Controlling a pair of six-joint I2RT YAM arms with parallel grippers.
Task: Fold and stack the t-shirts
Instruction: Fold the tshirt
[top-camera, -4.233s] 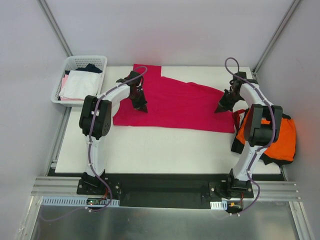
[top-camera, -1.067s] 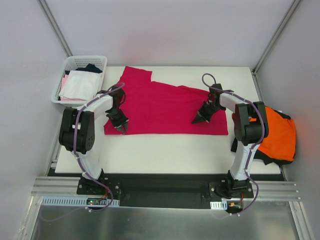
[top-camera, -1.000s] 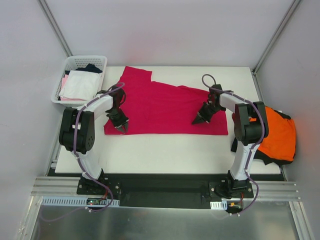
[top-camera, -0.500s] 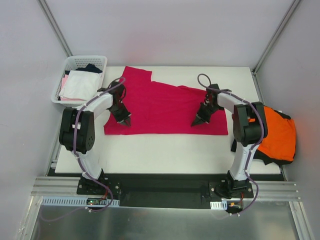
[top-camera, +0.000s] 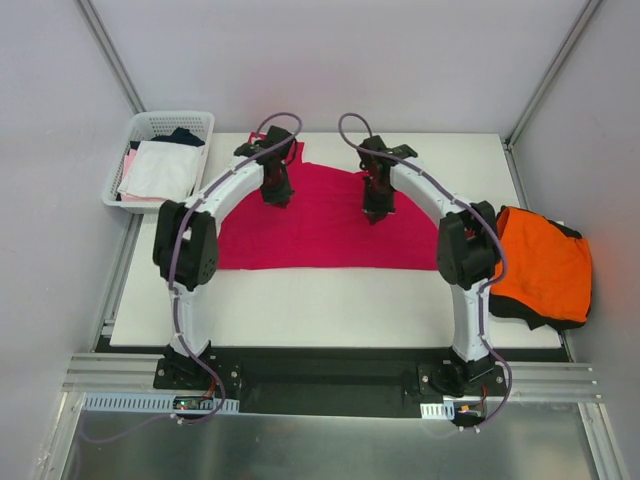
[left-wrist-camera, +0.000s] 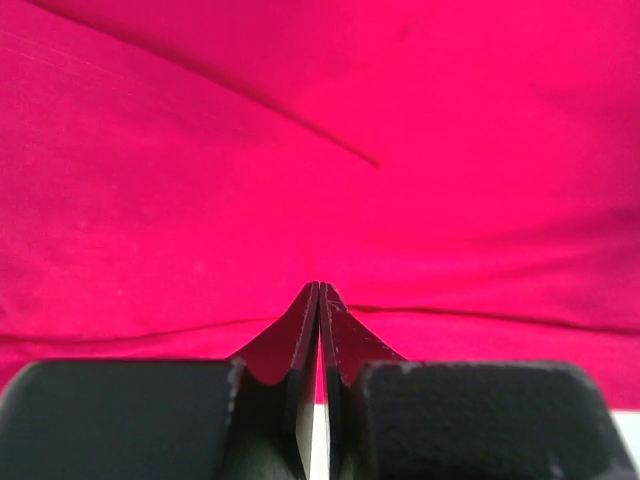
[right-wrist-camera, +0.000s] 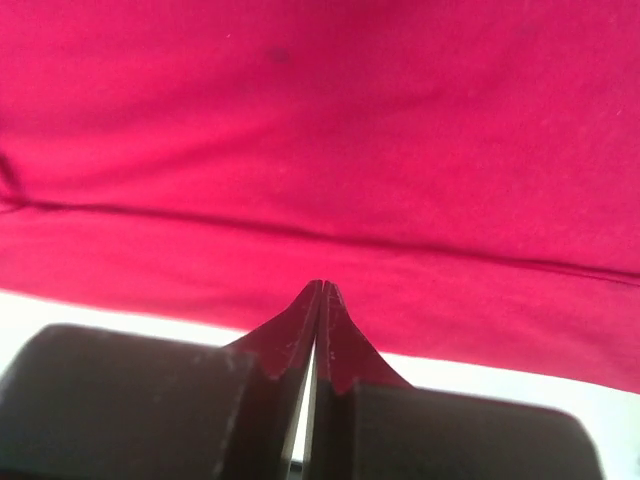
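The crimson-magenta t-shirt (top-camera: 320, 235) lies spread flat across the white table (top-camera: 330, 305). It fills the left wrist view (left-wrist-camera: 320, 150) and the right wrist view (right-wrist-camera: 330, 130). My left gripper (top-camera: 278, 196) is shut over the shirt's far left part, its tips (left-wrist-camera: 319, 288) pressed together with no cloth between them. My right gripper (top-camera: 372, 212) is shut over the far middle-right part, its tips (right-wrist-camera: 320, 287) also together and empty. The orange t-shirt (top-camera: 540, 262) lies crumpled at the table's right edge on a black shirt (top-camera: 522, 310).
A white mesh basket (top-camera: 205, 122) with white, pink and dark garments stands at the far left corner. Both arms arch inward over the shirt. White table shows along the near side. Grey walls and metal posts close in the back and sides.
Both grippers have moved from the shirt's left and right parts toward its far middle and now stand closer together. The shirt's side edges sit slightly further in.
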